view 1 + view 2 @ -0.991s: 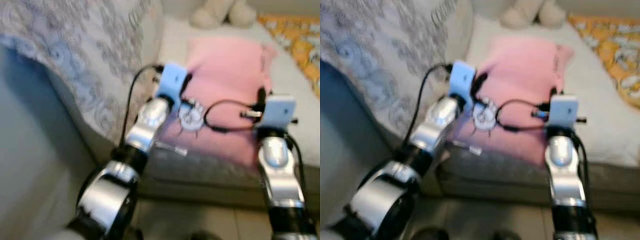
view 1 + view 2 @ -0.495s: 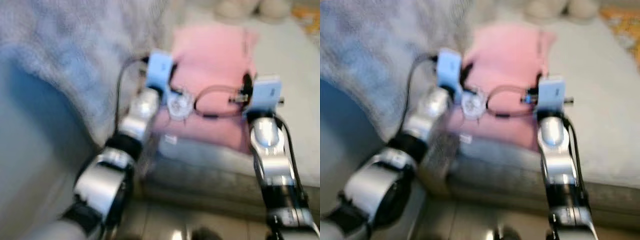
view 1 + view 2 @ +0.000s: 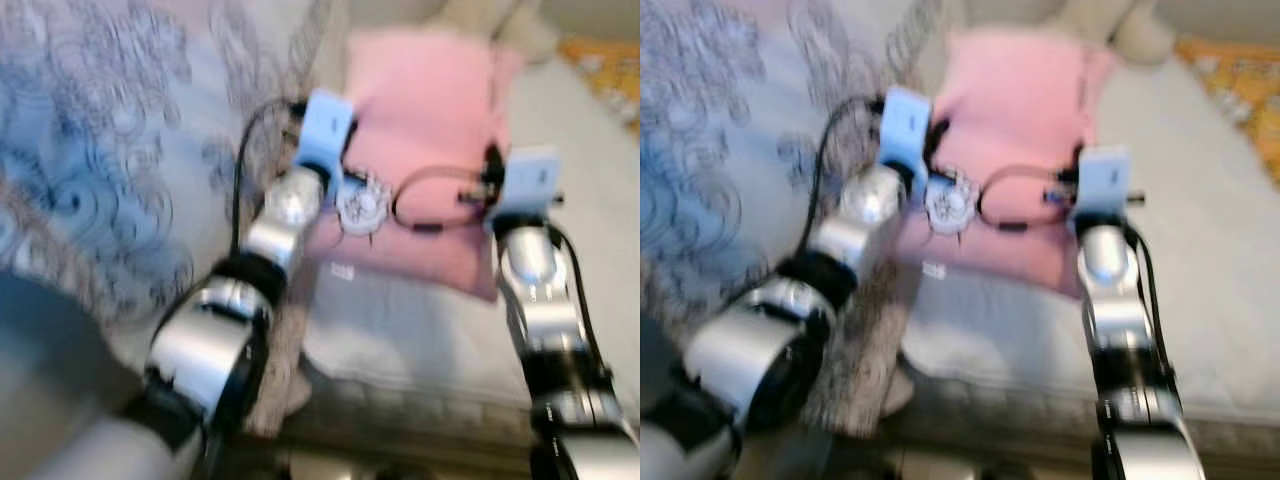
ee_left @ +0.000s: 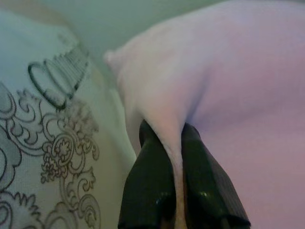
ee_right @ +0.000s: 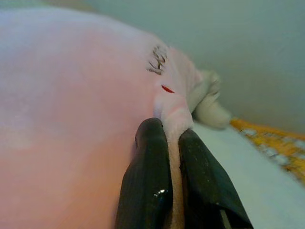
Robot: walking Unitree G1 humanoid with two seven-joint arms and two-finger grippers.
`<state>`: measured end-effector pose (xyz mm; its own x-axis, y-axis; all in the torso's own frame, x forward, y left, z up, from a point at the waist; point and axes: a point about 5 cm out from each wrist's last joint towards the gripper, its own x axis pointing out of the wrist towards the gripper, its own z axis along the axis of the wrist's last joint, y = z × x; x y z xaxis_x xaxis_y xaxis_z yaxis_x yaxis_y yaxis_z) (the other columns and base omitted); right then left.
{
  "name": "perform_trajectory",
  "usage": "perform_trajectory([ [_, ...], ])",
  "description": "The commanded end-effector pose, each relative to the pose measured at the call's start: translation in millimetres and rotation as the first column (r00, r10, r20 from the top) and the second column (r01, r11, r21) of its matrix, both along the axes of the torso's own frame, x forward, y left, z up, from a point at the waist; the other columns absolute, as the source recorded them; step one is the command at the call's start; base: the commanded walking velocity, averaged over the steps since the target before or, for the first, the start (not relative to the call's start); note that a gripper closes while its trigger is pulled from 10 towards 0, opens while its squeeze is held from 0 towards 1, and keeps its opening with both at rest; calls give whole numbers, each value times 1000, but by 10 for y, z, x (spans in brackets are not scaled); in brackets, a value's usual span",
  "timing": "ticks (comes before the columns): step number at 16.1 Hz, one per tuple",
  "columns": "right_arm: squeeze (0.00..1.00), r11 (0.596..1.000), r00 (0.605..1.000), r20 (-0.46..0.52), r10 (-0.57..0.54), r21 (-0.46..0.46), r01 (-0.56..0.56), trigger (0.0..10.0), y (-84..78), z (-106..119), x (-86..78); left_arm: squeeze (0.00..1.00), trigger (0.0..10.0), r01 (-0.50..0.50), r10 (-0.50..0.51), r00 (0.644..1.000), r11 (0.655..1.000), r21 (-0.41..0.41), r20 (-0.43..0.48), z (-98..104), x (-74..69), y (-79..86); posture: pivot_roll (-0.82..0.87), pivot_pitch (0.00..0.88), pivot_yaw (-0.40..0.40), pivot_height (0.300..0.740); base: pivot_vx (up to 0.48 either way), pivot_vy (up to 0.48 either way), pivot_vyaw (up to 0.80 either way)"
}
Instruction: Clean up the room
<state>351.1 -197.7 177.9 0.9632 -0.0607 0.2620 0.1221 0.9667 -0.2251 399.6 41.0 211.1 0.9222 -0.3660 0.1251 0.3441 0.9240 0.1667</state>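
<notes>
Left wrist view first: the left gripper [image 4: 177, 157] has its two black fingers pinched tight on a fold at the edge of the pink pillow [image 4: 228, 86], with the patterned blanket [image 4: 43, 157] lying right beside it. Over on the right wrist view, the right gripper [image 5: 169, 157] is doing just the same, its fingers clamped on the pillow's other edge, close to a corner with a small red mark (a tag or a stitch, too blurred to say). From the head cameras, both silver arms reach forward over the bed [image 3: 590, 150], the left arm [image 3: 270, 230] on one side of the pillow and the right arm [image 3: 530, 270] on the other. The pillow is held up above the pale sheet between the grey swirl-patterned blanket and an orange patterned cloth [image 3: 600, 65] well off to the right. A cream soft toy [image 3: 1120, 25] rests just beyond the pillow's far end. The head views are somewhat blurred.
</notes>
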Motion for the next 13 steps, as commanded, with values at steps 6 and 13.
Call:
perform_trajectory([
  [6, 0, 989, 991, -129, -25, 142, 44, 10000, -238, -186, 165, 0, 10000, -57, 53, 997, 995, 83, 49, 188, 76, 26, 35, 171, 14, 740, 0, 0, 0],
  [13, 0, 997, 947, -315, 64, 56, -49, 10000, -173, -465, 249, 0, 10000, -84, 80, 996, 984, 155, 33, 37, 50, -23, 53, 361, 2, 740, 0, 0, 0],
])
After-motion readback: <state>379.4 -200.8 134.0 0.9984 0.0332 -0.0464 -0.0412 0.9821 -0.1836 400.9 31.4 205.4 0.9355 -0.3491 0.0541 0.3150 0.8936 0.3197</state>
